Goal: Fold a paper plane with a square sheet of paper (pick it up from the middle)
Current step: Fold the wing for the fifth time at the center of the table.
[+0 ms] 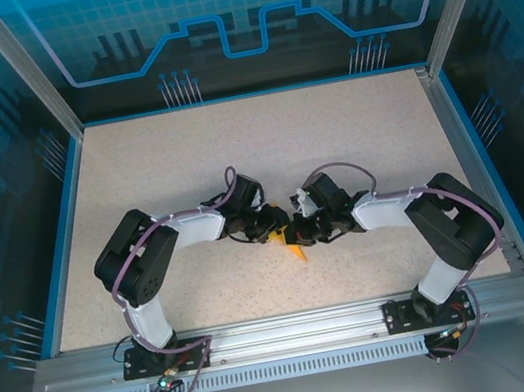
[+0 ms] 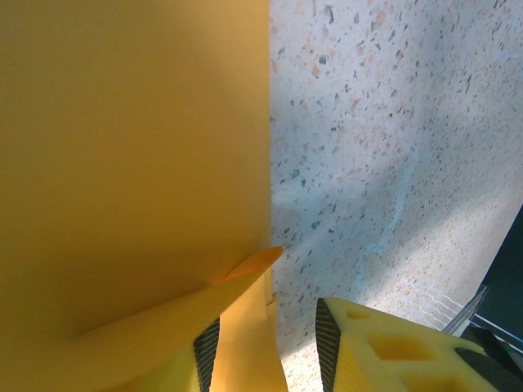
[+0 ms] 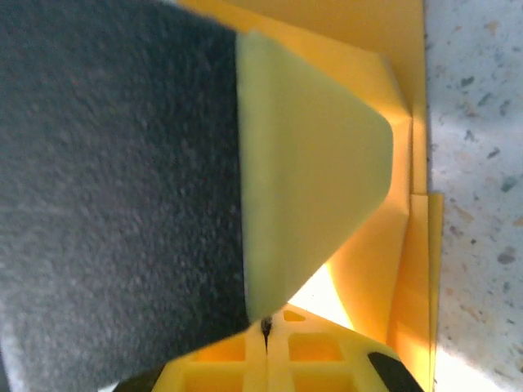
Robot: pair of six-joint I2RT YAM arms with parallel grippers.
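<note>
The square sheet of paper (image 1: 294, 247) is a small creased orange shape on the table between both grippers. In the left wrist view the paper (image 2: 131, 163) lies flat to the left with a straight edge. One raised fold stands between the jaws of my left gripper (image 2: 265, 327), against the left pad (image 2: 207, 355). A gap separates that fold from the right pad (image 2: 327, 339), so the gripper is open. My right gripper (image 3: 265, 327) is shut tip to tip over folded paper (image 3: 384, 245), with no paper visible in its seam. A black-padded finger (image 3: 310, 163) of the other gripper crosses just above it.
The speckled table (image 1: 234, 150) is bounded by a blue rim and glass walls on three sides, with an aluminium rail (image 1: 295, 327) at the near edge. Both grippers (image 1: 272, 223) (image 1: 301, 230) crowd together at the table's middle.
</note>
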